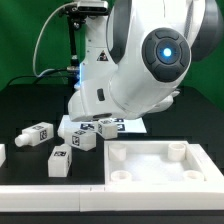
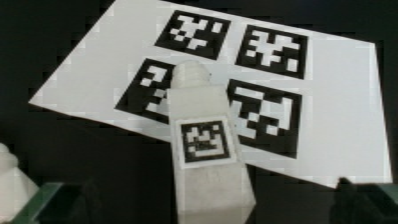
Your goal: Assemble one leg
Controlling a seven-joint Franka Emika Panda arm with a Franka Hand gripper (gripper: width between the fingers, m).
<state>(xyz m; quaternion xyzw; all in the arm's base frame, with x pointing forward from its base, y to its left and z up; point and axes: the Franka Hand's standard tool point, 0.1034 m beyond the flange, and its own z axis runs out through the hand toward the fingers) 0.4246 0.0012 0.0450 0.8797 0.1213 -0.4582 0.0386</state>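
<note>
Wrist view: the leg (image 2: 201,150) lay lengthwise over the edge of the marker board (image 2: 86,80), tag side up, its far end reaching in among the board's four tags. The gripper (image 2: 215,198) had its jaws wide apart, one on either side of the leg's near end and clear of it; whether the leg rested flat on the board or sat slightly above it could not be told. Exterior view: the arm hid the gripper, three like posts (image 1: 60,160) lay on the black table (image 1: 25,105) off the marker board toward the exterior view's left, and the large white panel (image 1: 150,170) sat near the board toward the exterior view's right.
</note>
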